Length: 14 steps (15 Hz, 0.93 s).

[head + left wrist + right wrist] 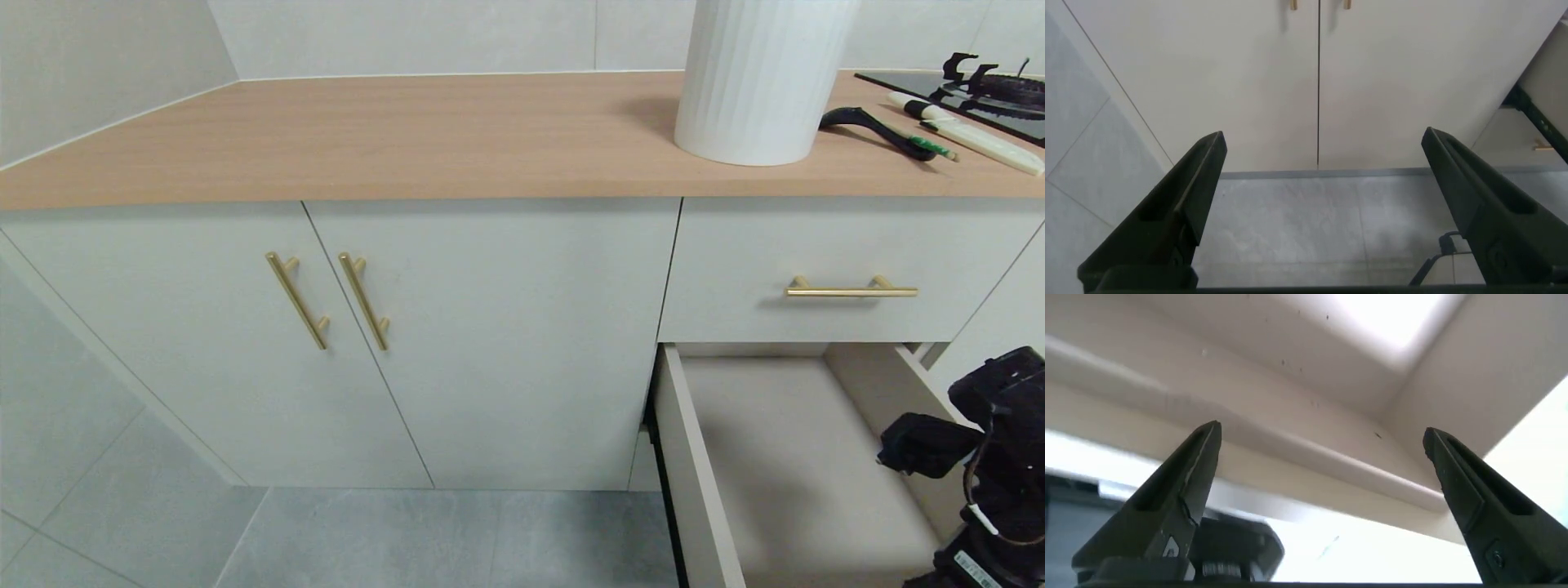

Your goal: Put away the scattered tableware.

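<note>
On the wooden counter (408, 135) at the far right lie a black-handled utensil (873, 126), a thin green-tipped piece (932, 148) and a long white knife-like tool (976, 136). A tall white ribbed container (759, 82) stands just left of them. Below the counter, the lower drawer (694, 465) is pulled out and nothing lies in it. My right arm (988, 457) hangs over the drawer's right side. My right gripper (1321, 431) is open, facing the drawer's inner corner. My left gripper (1321, 139) is open and holds nothing, low in front of the cabinet doors (1319, 82).
A black stove top (980, 86) sits at the counter's far right corner. Above the open drawer is a shut drawer with a gold handle (851, 289). Two cabinet doors with gold handles (298, 300) are shut on the left. Grey tiled floor (408, 539) lies below.
</note>
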Available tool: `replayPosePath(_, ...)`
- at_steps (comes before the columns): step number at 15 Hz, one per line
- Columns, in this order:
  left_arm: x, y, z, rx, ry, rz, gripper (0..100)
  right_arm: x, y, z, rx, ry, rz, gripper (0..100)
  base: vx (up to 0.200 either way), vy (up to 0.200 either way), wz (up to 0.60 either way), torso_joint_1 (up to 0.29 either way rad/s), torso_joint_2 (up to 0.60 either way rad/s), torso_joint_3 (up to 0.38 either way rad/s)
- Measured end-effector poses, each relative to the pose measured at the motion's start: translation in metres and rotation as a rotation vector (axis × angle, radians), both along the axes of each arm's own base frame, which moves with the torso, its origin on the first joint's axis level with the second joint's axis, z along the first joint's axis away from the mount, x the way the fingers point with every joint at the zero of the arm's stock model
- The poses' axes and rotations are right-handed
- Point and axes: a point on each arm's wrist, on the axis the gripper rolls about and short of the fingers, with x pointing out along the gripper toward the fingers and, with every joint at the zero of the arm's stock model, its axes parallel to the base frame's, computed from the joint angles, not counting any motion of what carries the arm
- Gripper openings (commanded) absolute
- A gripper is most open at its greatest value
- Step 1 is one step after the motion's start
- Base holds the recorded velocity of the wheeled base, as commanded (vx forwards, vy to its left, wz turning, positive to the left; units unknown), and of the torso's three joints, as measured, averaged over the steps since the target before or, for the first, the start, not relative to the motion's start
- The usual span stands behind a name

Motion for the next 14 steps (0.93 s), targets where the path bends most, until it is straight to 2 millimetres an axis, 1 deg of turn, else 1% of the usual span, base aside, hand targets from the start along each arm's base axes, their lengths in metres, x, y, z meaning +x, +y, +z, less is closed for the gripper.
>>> replayPosePath(2, 0.000, 0.000, 0.000, 0.000, 0.000, 0.000, 100, -0.010, -0.001, 0.001, -0.039, 0.037, 0.020, 100, 0.000, 0.000, 0.00, 0.000, 0.00, 0.000)
replayPosePath(3, 0.000, 0.000, 0.000, 0.000, 0.000, 0.000, 100, -0.011, -0.001, 0.001, -0.047, 0.038, 0.027, 100, 0.000, 0.000, 0.00, 0.000, 0.00, 0.000)
replayPosePath(6, 0.000, 0.000, 0.000, 0.000, 0.000, 0.000, 100, -0.013, -0.001, 0.002, -0.049, 0.034, 0.031, 100, 0.000, 0.000, 0.00, 0.000, 0.00, 0.000)
replayPosePath(8, 0.000, 0.000, 0.000, 0.000, 0.000, 0.000, 100, -0.008, 0.001, 0.007, -0.026, -0.019, 0.020, 100, 0.000, 0.000, 0.00, 0.000, 0.00, 0.000)
replayPosePath(9, 0.000, 0.000, 0.000, 0.000, 0.000, 0.000, 100, -0.001, 0.003, 0.012, 0.009, -0.092, 0.002, 100, 0.000, 0.000, 0.00, 0.000, 0.00, 0.000)
replayPosePath(10, 0.000, 0.000, 0.000, 0.000, 0.000, 0.000, 100, 0.008, 0.006, 0.019, 0.069, -0.200, -0.040, 100, 0.000, 0.000, 0.00, 0.000, 0.00, 0.000)
replayPosePath(12, 0.000, 0.000, 0.000, 0.000, 0.000, 0.000, 100, 0.027, 0.012, 0.038, 0.259, -0.470, -0.179, 100, 0.000, 0.000, 0.00, 0.000, 0.00, 0.000)
replayPosePath(13, 0.000, 0.000, 0.000, 0.000, 0.000, 0.000, 100, 0.030, 0.012, 0.044, 0.311, -0.531, -0.221, 100, 0.000, 0.000, 0.00, 0.000, 0.00, 0.000)
replayPosePath(14, 0.000, 0.000, 0.000, 0.000, 0.000, 0.000, 100, 0.028, 0.009, 0.047, 0.328, -0.545, -0.222, 100, 0.000, 0.000, 0.00, 0.000, 0.00, 0.000)
